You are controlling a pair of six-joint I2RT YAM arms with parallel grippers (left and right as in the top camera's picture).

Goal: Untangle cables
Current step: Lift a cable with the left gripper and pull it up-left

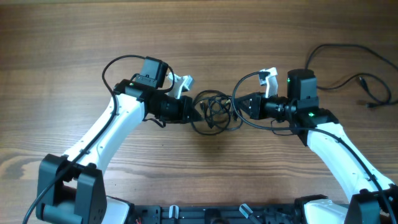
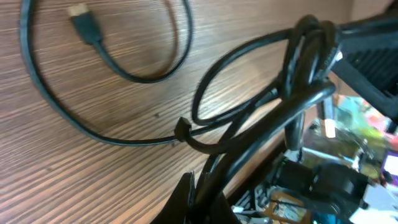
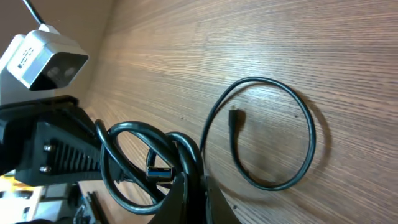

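Two claws, the left gripper (image 1: 198,112) and the right gripper (image 1: 240,106), were closed tight on the cables (image 1: 214,113), one knotted bundle between them at the middle of the desk (image 1: 74,37).

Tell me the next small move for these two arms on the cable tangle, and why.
Probably draw the two arms slowly apart. The left gripper and the right gripper each have their jaws shut on the cables, which sit knotted in a tight bundle between them. A gentle outward pull should loosen the loops.
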